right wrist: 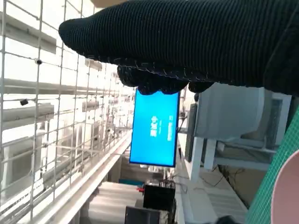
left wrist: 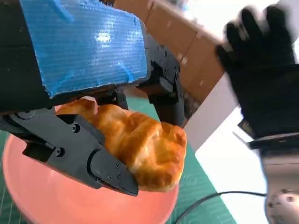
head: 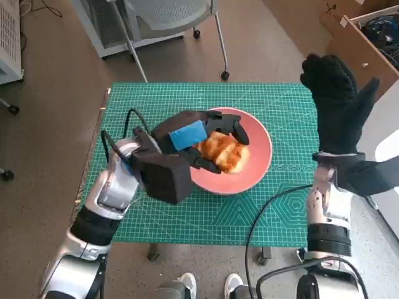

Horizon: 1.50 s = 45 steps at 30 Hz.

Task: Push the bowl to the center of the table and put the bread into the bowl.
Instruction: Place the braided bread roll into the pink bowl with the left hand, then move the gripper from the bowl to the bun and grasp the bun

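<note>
A pink bowl [head: 259, 163] sits near the middle of the green cutting mat [head: 187, 212]. My left hand [head: 187, 140] hovers over the bowl and grips a golden croissant-like bread [head: 224, 152] between its black fingers. In the left wrist view the bread [left wrist: 140, 140] is clamped between the fingers [left wrist: 88, 154] just above the bowl [left wrist: 56, 196]. My right hand [head: 336, 103] is raised above the table's right edge, fingers spread, holding nothing. It also shows in the left wrist view, right hand [left wrist: 264, 79]. The right wrist view shows the glove [right wrist: 187, 42] and a sliver of the bowl [right wrist: 290, 191].
An office chair [head: 171, 15] stands beyond the table's far edge. A wooden box [head: 368, 43] sits at the far right. Black cables [head: 274, 205] cross the mat's right part. Shoes of a person [head: 184, 286] show below the near edge.
</note>
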{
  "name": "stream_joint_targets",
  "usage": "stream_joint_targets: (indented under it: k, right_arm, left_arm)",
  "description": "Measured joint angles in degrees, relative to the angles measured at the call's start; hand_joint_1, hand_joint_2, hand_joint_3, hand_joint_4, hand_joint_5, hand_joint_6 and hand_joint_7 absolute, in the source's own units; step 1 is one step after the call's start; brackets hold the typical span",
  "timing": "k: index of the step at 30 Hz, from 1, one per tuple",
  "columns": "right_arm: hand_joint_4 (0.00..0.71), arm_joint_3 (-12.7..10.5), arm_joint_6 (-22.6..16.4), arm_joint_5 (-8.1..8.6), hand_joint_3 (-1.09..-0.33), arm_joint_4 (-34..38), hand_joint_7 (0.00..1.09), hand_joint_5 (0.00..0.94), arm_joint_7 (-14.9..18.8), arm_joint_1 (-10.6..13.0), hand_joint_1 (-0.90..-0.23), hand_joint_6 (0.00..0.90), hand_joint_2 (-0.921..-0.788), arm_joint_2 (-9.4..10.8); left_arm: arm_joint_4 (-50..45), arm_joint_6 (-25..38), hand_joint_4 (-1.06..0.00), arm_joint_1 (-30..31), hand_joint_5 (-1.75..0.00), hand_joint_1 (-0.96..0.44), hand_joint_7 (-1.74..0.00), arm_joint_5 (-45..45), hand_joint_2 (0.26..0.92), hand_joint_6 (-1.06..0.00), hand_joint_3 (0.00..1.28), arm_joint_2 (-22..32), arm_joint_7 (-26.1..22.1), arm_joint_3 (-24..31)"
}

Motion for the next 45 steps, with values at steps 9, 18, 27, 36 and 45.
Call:
stream_joint_targets:
  k: [9, 18, 27, 36, 45]
  right_arm:
    - [0.287, 0.05, 0.02, -0.13, -0.682, -1.45, 0.49, 0.005, -1.98, 1.15, -0.542, 0.118, -0.921, 0.0]
    - [0.289, 0.47, 0.02, -0.26, -0.685, -1.52, 0.49, 0.005, -2.68, 1.23, -0.53, 0.118, -0.921, 0.0]
    - [0.29, 0.89, -0.01, -0.25, -0.684, -1.2, 0.49, 0.004, -2.65, 1.19, -0.53, 0.101, -0.921, 0.09]
    - [0.284, 1.21, -0.02, -0.11, -0.681, -1.01, 0.49, 0.0, -2.3, 1.16, -0.537, 0.091, -0.921, 0.2]
    - [0.282, 1.29, -0.04, 0.15, -0.681, -0.97, 0.5, 0.0, -1.66, 1.17, -0.541, 0.09, -0.921, 0.19]
  left_arm:
    - [1.04, -0.36, -0.09, -0.09, -0.01, -0.4, -0.28, 4.49, 0.871, -0.13, 0.03, 1.25, 0.12, -1.4]
    - [1.74, -5.29, -0.01, -0.09, 0.0, -0.54, -0.26, 6.19, 0.911, -0.07, 0.03, 2.28, 3.88, -1.21]
    - [2.8, -10.4, 0.0, 0.27, 0.0, -0.65, -0.28, 5.85, 0.921, -0.02, 0.19, 3.52, 5.9, 0.92]
    - [-0.34, -11.49, -0.01, 1.69, 0.0, -0.59, -0.3, 0.94, 0.921, -0.07, 0.17, 8.58, 4.52, 7.67]
    - [-0.22, -10.38, -0.06, 1.7, -0.01, -0.45, -0.31, -1.4, 0.895, -0.14, 0.04, 14.71, 4.12, 14.0]
